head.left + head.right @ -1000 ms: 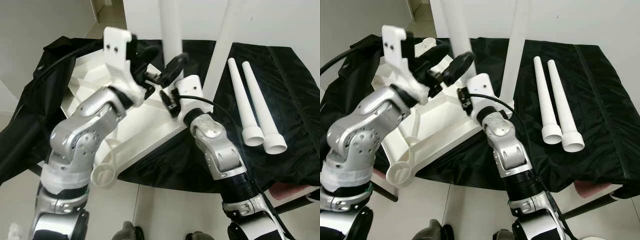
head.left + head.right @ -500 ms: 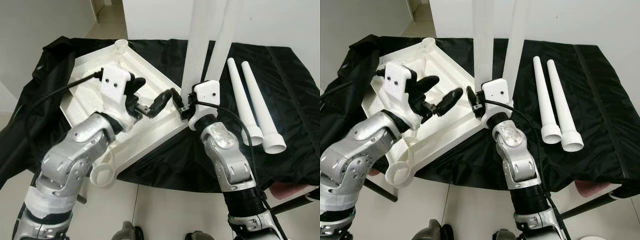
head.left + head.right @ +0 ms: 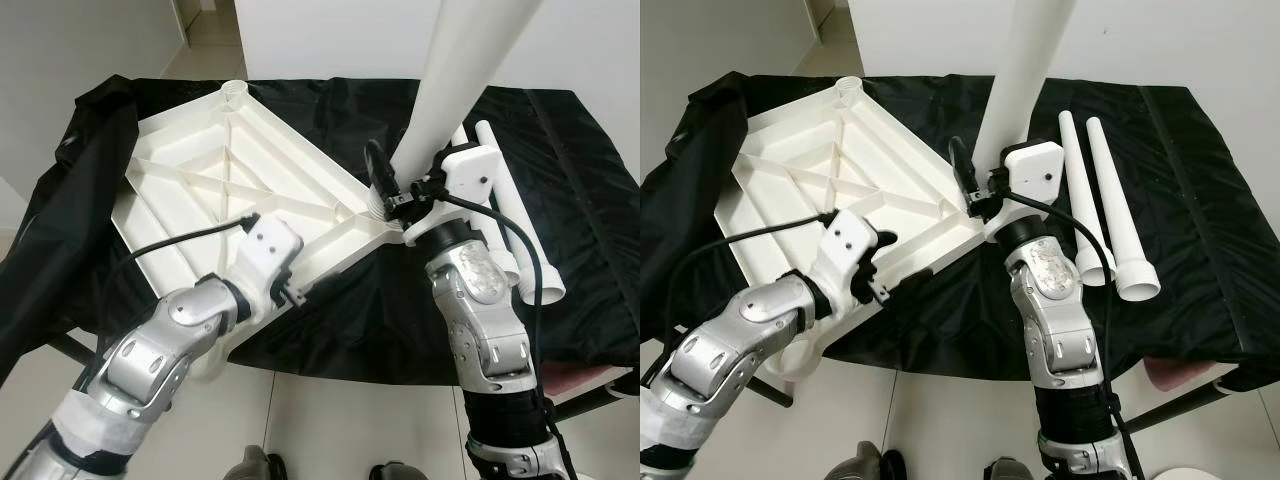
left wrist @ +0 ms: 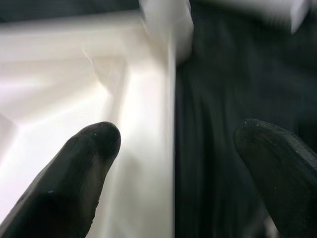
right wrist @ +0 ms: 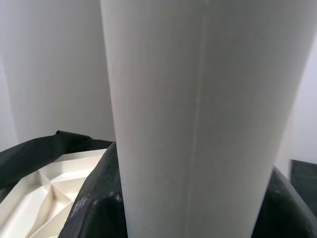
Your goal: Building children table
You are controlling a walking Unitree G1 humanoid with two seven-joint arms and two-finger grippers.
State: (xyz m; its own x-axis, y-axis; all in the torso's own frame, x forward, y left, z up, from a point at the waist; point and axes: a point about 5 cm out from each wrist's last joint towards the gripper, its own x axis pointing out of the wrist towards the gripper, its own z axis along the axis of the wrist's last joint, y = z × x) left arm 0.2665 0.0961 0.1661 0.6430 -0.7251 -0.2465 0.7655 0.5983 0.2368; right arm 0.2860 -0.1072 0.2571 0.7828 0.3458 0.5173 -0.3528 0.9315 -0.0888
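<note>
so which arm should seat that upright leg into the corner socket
Right. The right gripper already clasps the upright leg at the tabletop corner; the left gripper is open, straddling the near edge, better for steadying.

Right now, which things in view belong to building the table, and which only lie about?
Job in hand:
- white tabletop, upside down
- upright leg in the right hand
- two spare legs
- left hand at the tabletop's edge

Lying about:
- black cloth
- pink thing under its corner
</note>
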